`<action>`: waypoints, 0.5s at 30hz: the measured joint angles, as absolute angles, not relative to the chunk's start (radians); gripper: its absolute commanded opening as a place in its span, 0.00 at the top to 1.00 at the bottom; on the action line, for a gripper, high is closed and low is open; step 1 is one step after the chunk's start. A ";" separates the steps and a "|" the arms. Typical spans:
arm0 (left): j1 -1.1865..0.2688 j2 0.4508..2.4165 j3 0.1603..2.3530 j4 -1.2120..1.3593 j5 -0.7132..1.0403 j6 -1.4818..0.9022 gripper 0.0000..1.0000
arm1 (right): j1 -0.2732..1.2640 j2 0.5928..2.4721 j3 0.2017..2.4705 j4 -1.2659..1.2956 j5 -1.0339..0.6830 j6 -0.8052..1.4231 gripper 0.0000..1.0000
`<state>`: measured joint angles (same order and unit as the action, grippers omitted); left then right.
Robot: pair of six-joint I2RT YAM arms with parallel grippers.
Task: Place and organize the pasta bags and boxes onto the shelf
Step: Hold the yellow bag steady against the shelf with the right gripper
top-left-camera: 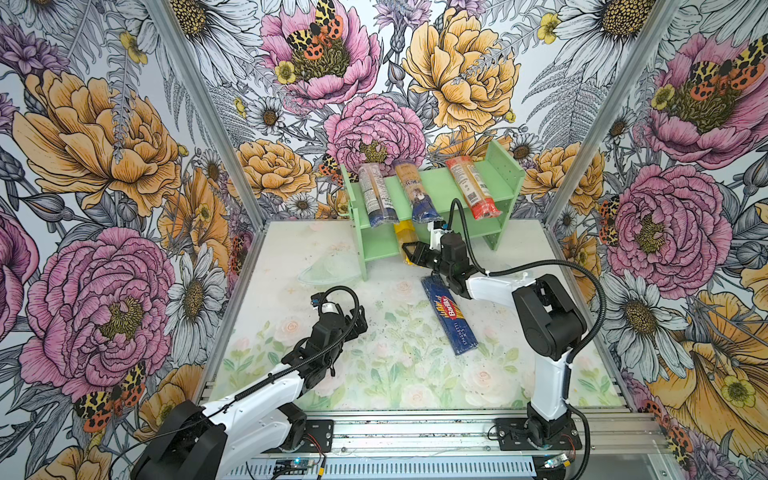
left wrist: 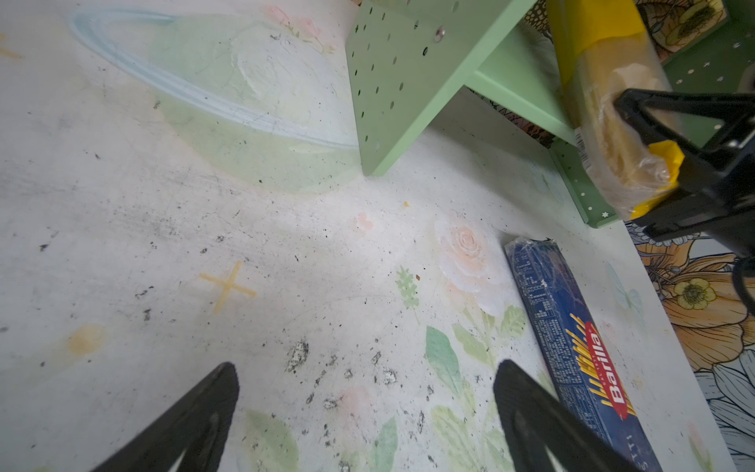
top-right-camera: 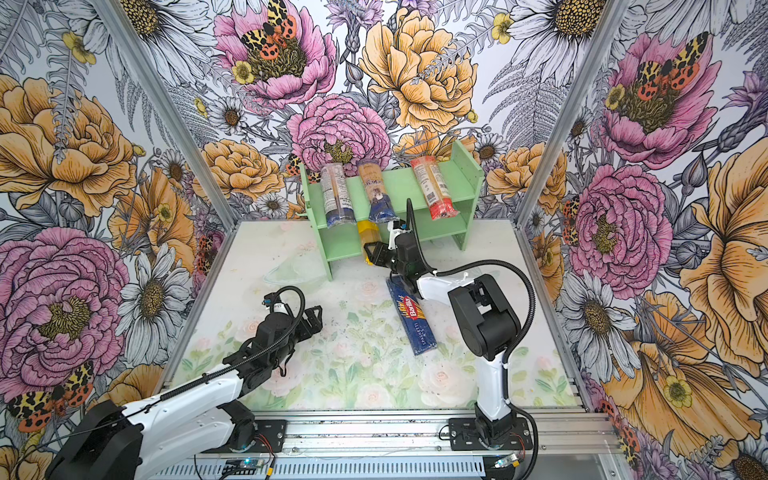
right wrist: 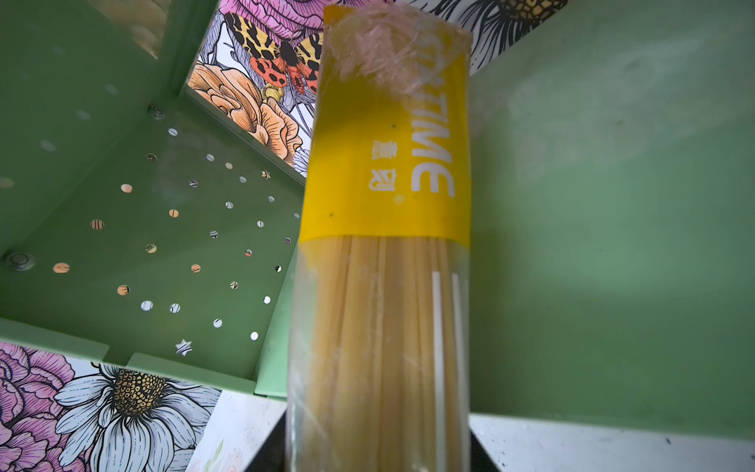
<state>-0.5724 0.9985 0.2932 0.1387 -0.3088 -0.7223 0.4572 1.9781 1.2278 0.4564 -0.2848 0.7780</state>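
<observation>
Right gripper (top-left-camera: 409, 250) clamped on yellow bag (top-left-camera: 404, 232) at shelf (top-left-camera: 436, 187).
Jaws narrow, pinching the bag's near end; far end lies inside the lower tier, shelf at worktop's (top-left-camera: 270, 291) 12 o'clock. Left gripper (left wrist: 365, 367) spread wide, holding nothing, over worktop toward 9 o'clock. Barilla box (top-left-camera: 449, 318) flat near centre.

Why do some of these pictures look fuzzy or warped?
In both top views all is crisp, though the wide lens splays the frame posts outward; in the left wrist view the yellow bag near the edge looks soft; in the right wrist view the shelf beside that bag is hazy and shadowed.
</observation>
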 measured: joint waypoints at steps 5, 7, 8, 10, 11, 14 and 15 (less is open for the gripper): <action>-0.571 0.999 0.293 0.139 -0.304 -0.722 0.01 | 0.457 1.979 1.228 0.460 -0.284 0.778 0.53; -0.571 0.999 0.293 0.139 -0.302 -0.722 0.01 | 0.457 1.979 1.228 0.461 -0.284 0.778 0.52; -0.571 1.000 0.293 0.139 -0.301 -0.722 0.01 | 0.457 1.979 1.228 0.461 -0.284 0.778 0.53; -0.570 1.002 0.293 0.139 -0.301 -0.722 0.01 | 0.457 1.980 1.228 0.462 -0.284 0.778 0.52; -0.570 1.003 0.293 0.139 -0.301 -0.722 0.01 | 0.457 1.980 1.228 0.462 -0.284 0.778 0.52; -0.566 1.003 0.293 0.139 -0.297 -0.722 0.01 | 0.456 1.980 1.228 0.462 -0.283 0.778 0.52; -0.564 1.003 0.293 0.139 -0.297 -0.722 0.01 | 0.456 1.980 1.228 0.462 -0.284 0.778 0.52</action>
<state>-0.5644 1.0035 0.2932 0.1387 -0.2974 -0.7223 0.4561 1.9797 1.2278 0.4618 -0.2836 0.7784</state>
